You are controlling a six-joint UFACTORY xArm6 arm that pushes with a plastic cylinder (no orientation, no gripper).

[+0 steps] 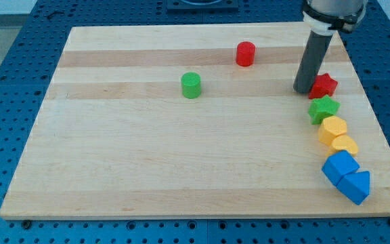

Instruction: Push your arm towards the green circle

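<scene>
The green circle (191, 85) is a short green cylinder standing on the wooden board (147, 156), left of centre in the upper half. My tip (304, 90) is the lower end of a dark rod coming down from the view's top right. It rests on the board far to the right of the green circle, at about the same height in the view. The tip sits right beside the red star (324, 85), on its left side.
A red cylinder (246, 53) stands above and between the green circle and the tip. Down the right edge run a green star (323, 108), a yellow hexagon (333, 129), a yellow block (344, 146), a blue cube (339, 168) and a blue triangular block (357, 186).
</scene>
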